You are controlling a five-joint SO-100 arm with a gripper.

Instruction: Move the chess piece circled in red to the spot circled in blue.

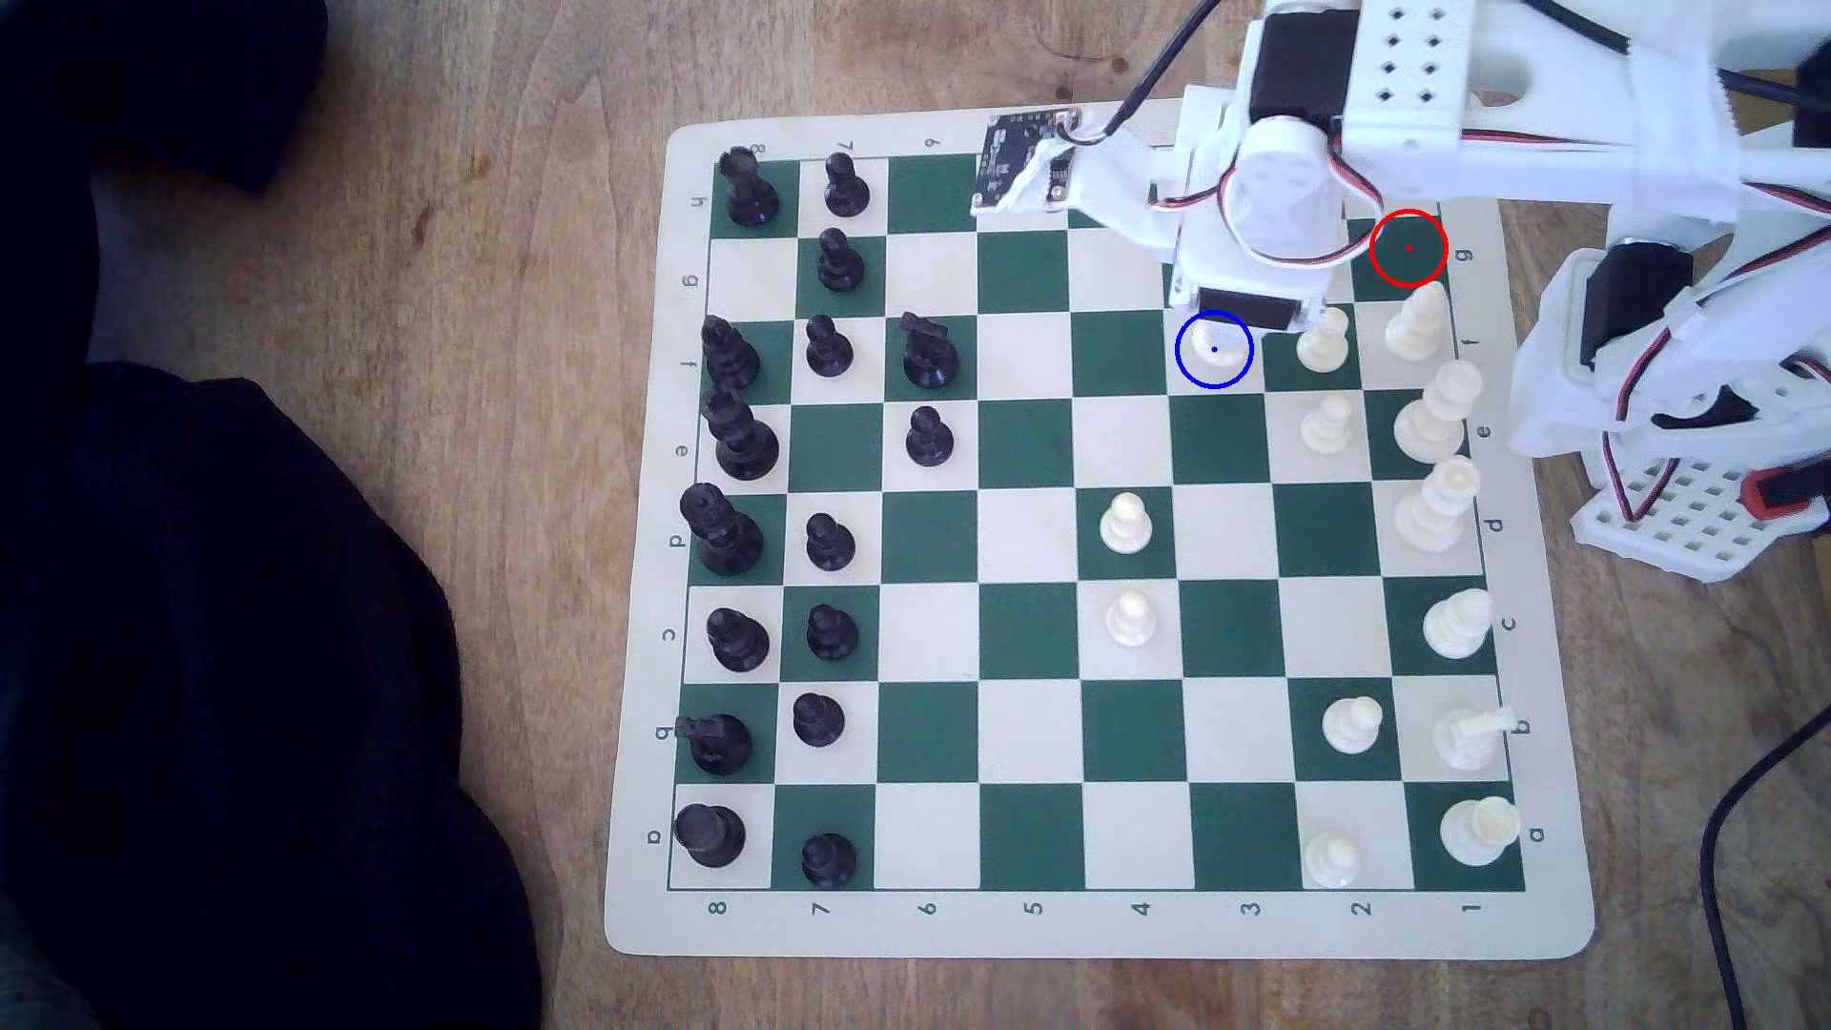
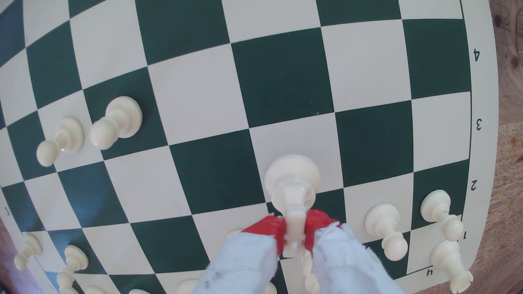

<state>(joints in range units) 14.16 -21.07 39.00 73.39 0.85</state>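
Observation:
In the wrist view my gripper point(image 2: 294, 227) is shut on the cream-white knight point(image 2: 293, 181), its red pads point(image 2: 268, 227) pinching the piece's upper part. The round base points at a cream board square. From the exterior view, the knight point(image 1: 1217, 347) shows inside the blue-ringed cream square point(image 1: 1189, 371), just under my gripper point(image 1: 1237, 325). I cannot tell whether the base rests on the board. The red-ringed green square point(image 1: 1408, 248) stands bare at the board's far right corner area.
Cream pawns point(image 1: 1323, 342) point(image 1: 1326, 424) and taller cream pieces point(image 1: 1417, 322) stand close on the exterior view's right of the blue ring. Black pieces point(image 1: 830, 347) fill the board's left columns. Dark cloth point(image 1: 198, 644) lies off the board at the left.

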